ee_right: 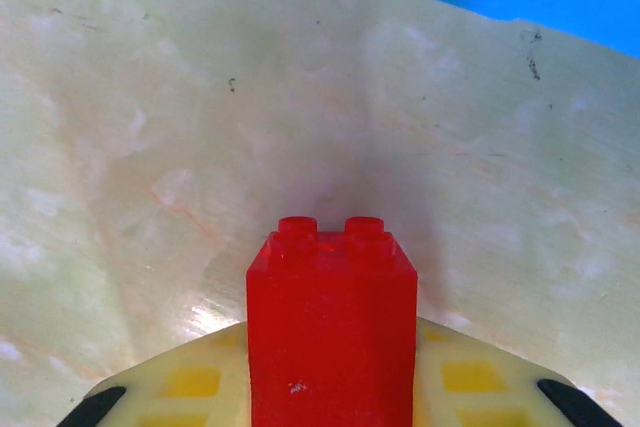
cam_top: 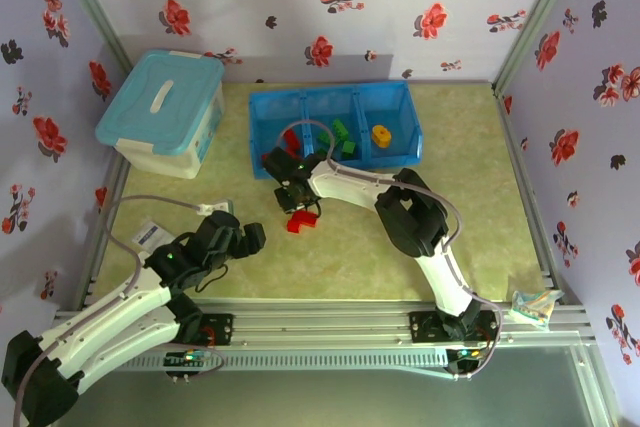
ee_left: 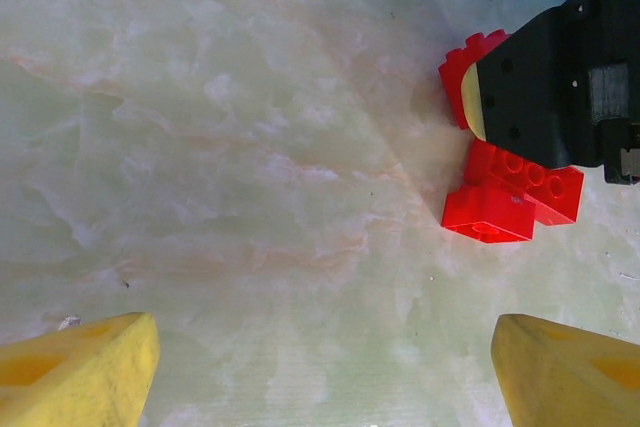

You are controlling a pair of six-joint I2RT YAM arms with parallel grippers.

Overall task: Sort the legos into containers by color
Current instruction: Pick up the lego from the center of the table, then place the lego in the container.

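My right gripper [cam_top: 292, 190] hovers just in front of the bright blue tray's [cam_top: 262, 107] left compartment, shut on a red lego [ee_right: 332, 327] that stands stud-end forward between its pale fingers [ee_right: 190, 387]. That compartment holds red legos [cam_top: 290, 142], the middle one green legos [cam_top: 342, 137] and the right one an orange-yellow lego [cam_top: 381, 134]. Two joined red legos [ee_left: 510, 197] lie on the table below the right gripper's black body [ee_left: 560, 87], with another red lego [ee_left: 468, 62] partly behind it. My left gripper [ee_left: 325, 367] is open over bare table, to the left of them.
A white tub with a pale blue lid [cam_top: 160, 112] stands at the back left. A white label [cam_top: 152, 232] lies by the left arm. A crumpled wrapper [cam_top: 535, 302] sits at the front right edge. Flowered walls close in three sides.
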